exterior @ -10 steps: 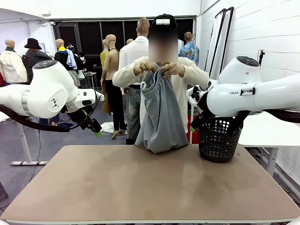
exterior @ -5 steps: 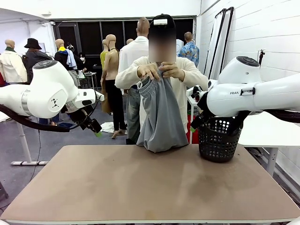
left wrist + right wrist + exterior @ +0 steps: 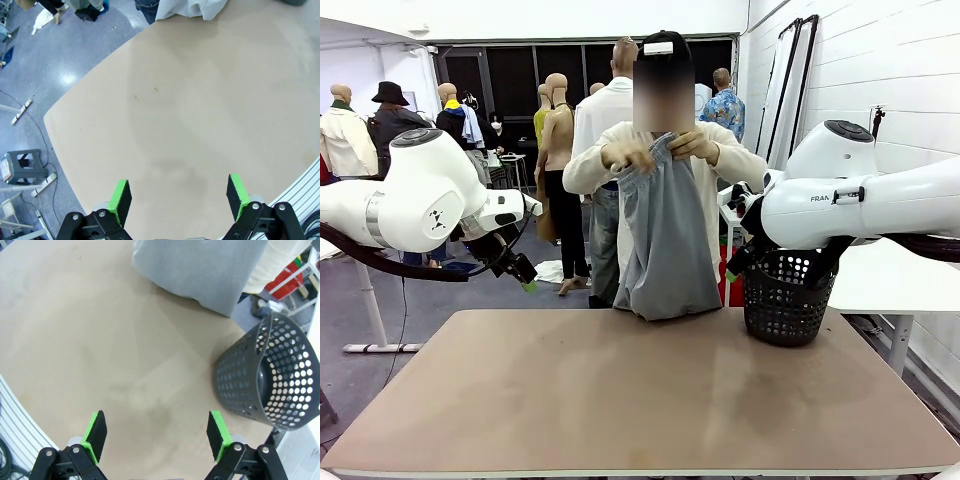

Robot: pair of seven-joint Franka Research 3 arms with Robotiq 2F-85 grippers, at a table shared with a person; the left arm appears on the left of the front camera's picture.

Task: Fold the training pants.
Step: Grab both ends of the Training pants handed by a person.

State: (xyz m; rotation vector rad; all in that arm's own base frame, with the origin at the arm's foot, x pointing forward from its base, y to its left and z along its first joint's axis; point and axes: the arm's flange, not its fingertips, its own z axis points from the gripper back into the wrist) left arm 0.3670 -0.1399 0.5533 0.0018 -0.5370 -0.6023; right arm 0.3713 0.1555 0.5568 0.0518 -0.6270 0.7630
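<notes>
Grey training pants [image 3: 665, 245] hang lengthwise upright from a person's hands [image 3: 628, 153], lower end bunched on the tabletop's [image 3: 620, 400] far edge, between the left gripper [image 3: 525, 277] and the right gripper [image 3: 735, 268], both raised, spread wide and empty, the right seemingly nearer.

The tan table [image 3: 620, 400] has a smooth matte top with rounded corners, and most of its surface is bare. At 12 o'clock, on the far edge, the bunched lower end of the light grey training pants [image 3: 665, 260] rests on the top. At 2 o'clock stands a black perforated plastic basket [image 3: 785, 300], upright, just beside the pants and apart from them.
</notes>
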